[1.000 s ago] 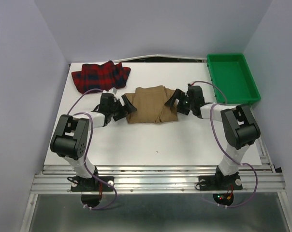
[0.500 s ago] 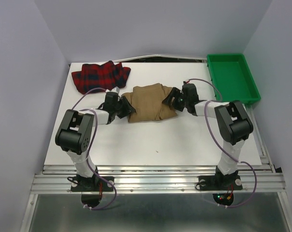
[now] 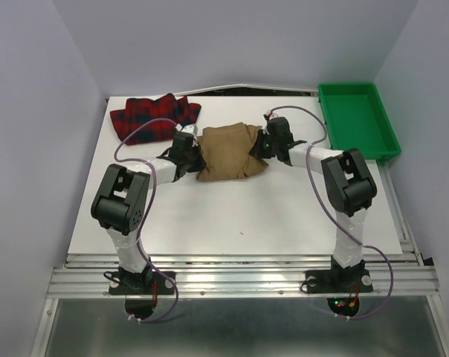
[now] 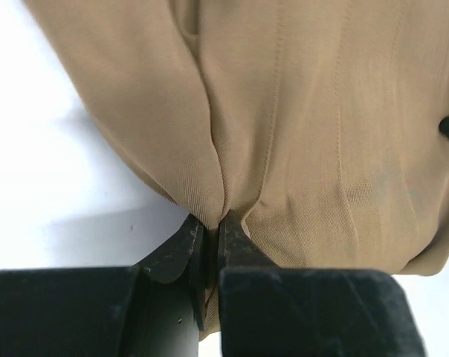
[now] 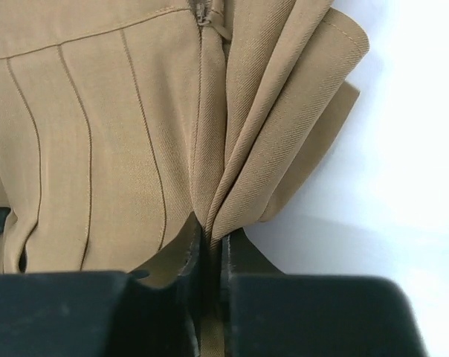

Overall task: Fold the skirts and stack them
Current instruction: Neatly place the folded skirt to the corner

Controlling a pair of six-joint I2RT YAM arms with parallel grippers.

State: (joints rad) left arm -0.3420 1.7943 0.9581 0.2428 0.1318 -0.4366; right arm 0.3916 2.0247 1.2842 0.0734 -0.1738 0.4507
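Counter (image 3: 232,216): white, lilac walls (image 3: 31,111) around.
Skirts: two; tan skirt (image 3: 228,152) centre, plaid skirt (image 3: 154,117) rear left.
Tray (image 3: 356,119): one, green, rear right.
Left tool (image 4: 210,227): pinching tan skirt.
Right tool (image 5: 211,234): pinching tan skirt.

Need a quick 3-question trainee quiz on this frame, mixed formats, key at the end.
1. True or false: the left gripper and the right gripper are each shut on an edge of the tan skirt.
2. Where is the red plaid skirt? A) on the tan skirt B) at the far left of the table C) in the right gripper
3. Fill in: the green tray sits at the table's far ____ side.
Key: 1 true; 2 B; 3 right.
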